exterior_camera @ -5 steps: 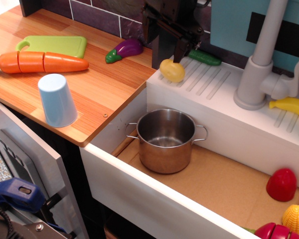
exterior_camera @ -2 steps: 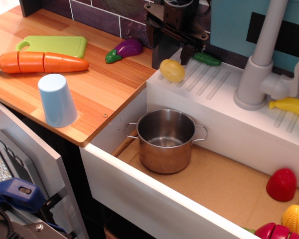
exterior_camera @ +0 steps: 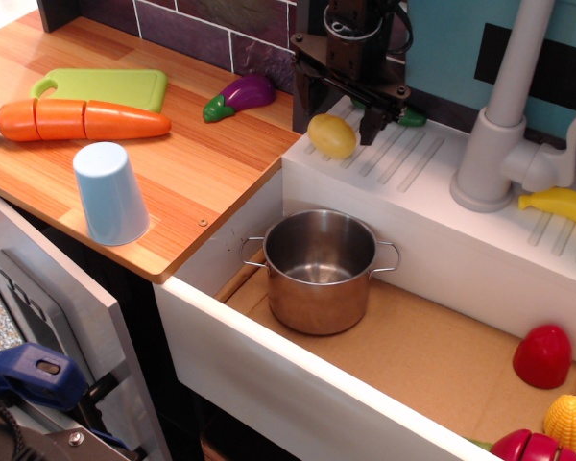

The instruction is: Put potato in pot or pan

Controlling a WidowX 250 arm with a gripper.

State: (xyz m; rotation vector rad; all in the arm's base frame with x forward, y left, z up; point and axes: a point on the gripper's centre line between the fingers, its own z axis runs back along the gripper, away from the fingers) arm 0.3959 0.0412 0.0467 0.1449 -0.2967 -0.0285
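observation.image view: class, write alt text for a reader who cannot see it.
A black end effector hangs open around a potato on the white ribbed ledge behind a toy sink. A steel pot stands empty in the basin below, and a blue cup sits upside down on the wooden counter.

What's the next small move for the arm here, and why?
Probably lower the tool around the potato and close. The potato sits ungrasped on the ridged drainboard, the fingers look open above it, and the pot waits empty in the sink below.
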